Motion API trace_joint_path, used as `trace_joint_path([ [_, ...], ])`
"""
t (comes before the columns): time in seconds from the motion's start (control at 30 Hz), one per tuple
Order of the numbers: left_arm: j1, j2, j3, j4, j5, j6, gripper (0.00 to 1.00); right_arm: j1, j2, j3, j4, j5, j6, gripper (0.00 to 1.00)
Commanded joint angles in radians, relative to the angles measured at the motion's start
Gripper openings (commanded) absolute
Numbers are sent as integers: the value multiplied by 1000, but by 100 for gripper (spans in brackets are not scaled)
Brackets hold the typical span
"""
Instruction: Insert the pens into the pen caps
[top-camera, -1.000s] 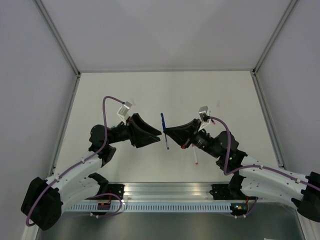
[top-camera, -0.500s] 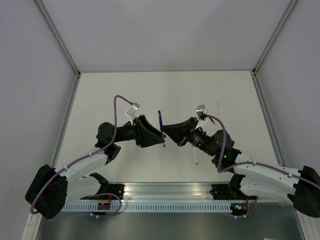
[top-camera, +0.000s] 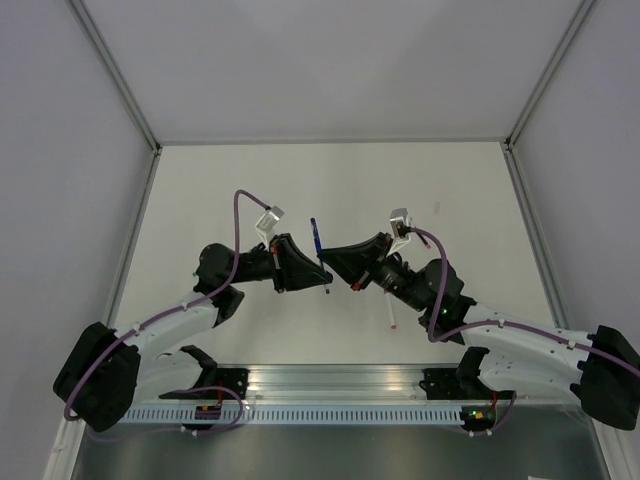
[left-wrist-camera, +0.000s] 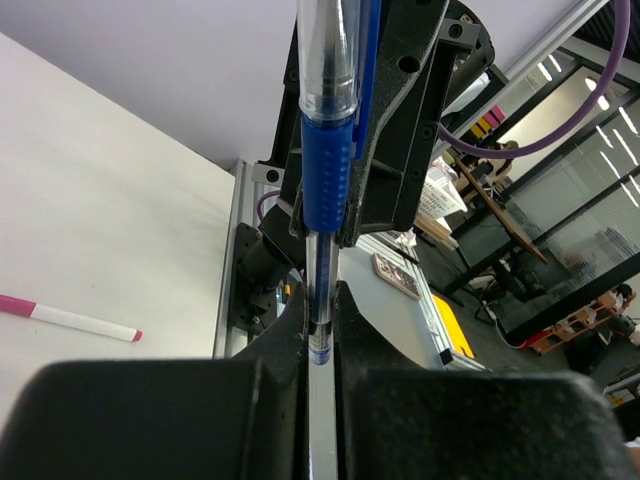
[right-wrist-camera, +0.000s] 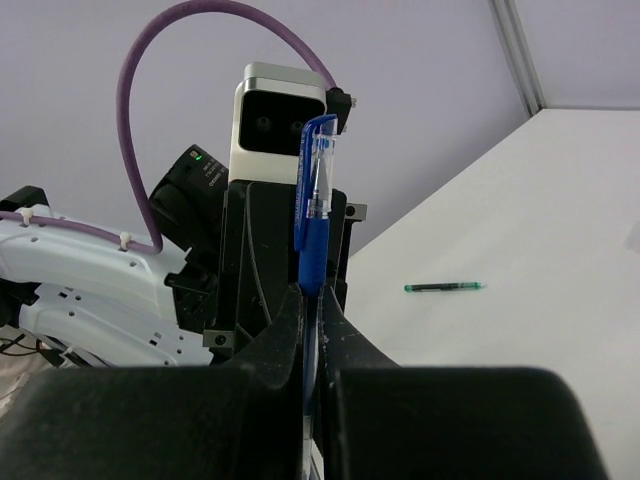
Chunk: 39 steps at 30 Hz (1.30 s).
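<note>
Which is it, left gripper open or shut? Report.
Shut. In the left wrist view the left gripper has its jaws pressed against both sides of the blue pen, with no gap showing.

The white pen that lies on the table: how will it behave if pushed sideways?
Likely it rolls: the white pen looks slim and round on a smooth table. Probably light and stiff, since it lies perfectly straight.

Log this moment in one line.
left gripper: shut on blue pen | right gripper: shut on blue pen | white pen, green pen: lying on table
</note>
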Motion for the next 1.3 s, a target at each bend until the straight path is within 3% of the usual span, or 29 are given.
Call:
trace_joint_path([
  [0.0,-8,-10,38,22,32,29,2,-3,3,21,14,-15,-12,1],
  [0.03,-8,-13,41,-7,30,35,2,-3,-4,21,-1,-12,-22,10],
  [0.17,-8,-47,50,-136,10,122,2,-1,-60,27,-96,-6,-68,22],
  [0.23,-8,-73,58,-198,-17,156,2,-3,-88,27,-155,6,-81,38],
  [0.33,-8,-105,73,-303,-34,215,2,-1,-137,44,-250,9,-112,51],
  [0.53,-8,-165,83,-498,-89,340,2,-1,-192,129,-446,-12,-172,67],
  [0.63,-7,-184,83,-577,-110,388,2,-3,-185,195,-515,23,-181,68],
  [0.9,-8,-199,63,-592,-103,402,2,-3,-30,414,-671,94,-206,67],
  [1.27,-10,-220,46,-578,-82,397,2,-3,108,508,-692,123,-221,60],
])
